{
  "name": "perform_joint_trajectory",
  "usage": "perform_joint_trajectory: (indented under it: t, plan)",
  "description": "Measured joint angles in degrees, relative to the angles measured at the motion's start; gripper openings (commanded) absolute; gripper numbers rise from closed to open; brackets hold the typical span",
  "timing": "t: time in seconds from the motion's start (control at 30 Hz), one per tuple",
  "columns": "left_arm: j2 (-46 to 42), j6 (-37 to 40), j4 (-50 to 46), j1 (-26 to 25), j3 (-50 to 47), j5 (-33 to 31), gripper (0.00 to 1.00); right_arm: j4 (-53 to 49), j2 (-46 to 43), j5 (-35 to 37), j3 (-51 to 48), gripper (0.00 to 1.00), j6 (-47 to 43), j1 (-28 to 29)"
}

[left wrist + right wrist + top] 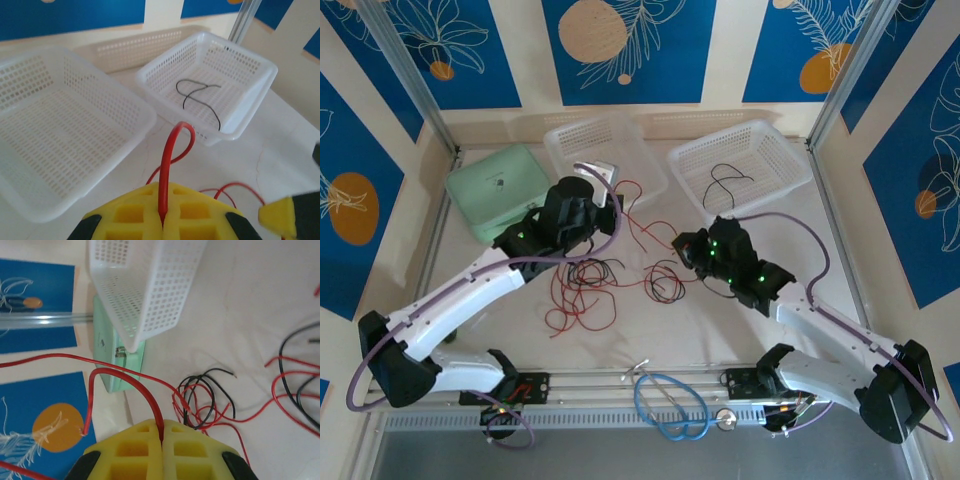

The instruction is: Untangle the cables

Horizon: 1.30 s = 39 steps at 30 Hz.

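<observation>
Left gripper (162, 220), right gripper (162, 438): both clamped.

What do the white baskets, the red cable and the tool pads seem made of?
White baskets: likely moulded plastic, slightly glossy, gridded holes.
Red cable: glossy plastic-like insulation, bends smoothly.
Pads: yellow, matte, possibly foam or rubber, waffle pockets.

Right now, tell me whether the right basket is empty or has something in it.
Not empty: a black cable lies curled inside the right basket, clear in the left wrist view.
</observation>
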Motion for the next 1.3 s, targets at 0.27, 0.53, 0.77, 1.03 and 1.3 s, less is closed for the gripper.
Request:
perform_joint_trajectory:
  t: [0.27, 0.53, 0.77, 1.03, 1.3]
  plan:
    - [-0.3, 6.1, 16.4, -2.3, -4.9, -0.7, 0.0, -0.3, -4.2, 15.5, -2.8, 0.0, 25.4, 10.3]
    - [-1.5, 11.5, 23.5, -2.8, -6.4, -2.0, 0.0, -3.8, -7.3, 24.6, -2.9, 0.17, 32.2, 12.7]
    - [-1.9, 17.8, 29.6, -2.1, -4.2, -8.6, 0.0, -12.2, -7.5, 27.3, -4.8, 0.15, 33.0, 12.6]
    - [3.0, 23.0, 31.4, 0.6, 2.4, -11.9, 0.0, -19.6, -10.7, 27.9, -4.8, 0.25, 33.2, 10.8]
    - [16.1, 21.0, 29.5, 10.4, 11.0, -11.1, 0.0, -25.3, -17.8, 27.1, -4.8, 0.26, 28.8, 7.6]
